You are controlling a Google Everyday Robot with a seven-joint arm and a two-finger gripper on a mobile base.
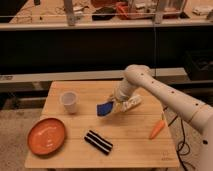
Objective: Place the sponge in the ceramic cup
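We're looking at a wooden counter [135,150] in front of dark shelving, with the arm reaching in from the right. The gripper [113,108] is hanging over the middle of the counter, and its fingers are pinching shut on the sponge [104,108], which is riding clear of the wood, tilted on a corner. The cup [69,102] is standing upright to the left, near but apart, mouth facing up.

We're judging the sponge as light and soft. It's squashing under the pinch rather than slipping, and it'll likely be springing back once let go. The hold is sitting at its right edge, so most of the block is sticking out toward the cup, which is handy for leading it in end-first. We're watching that cup, though. It's tapering to a narrow foot, so it's probably tipping easily if bumped. The plate [46,136] and striped block [98,141] are lying well out of the way.
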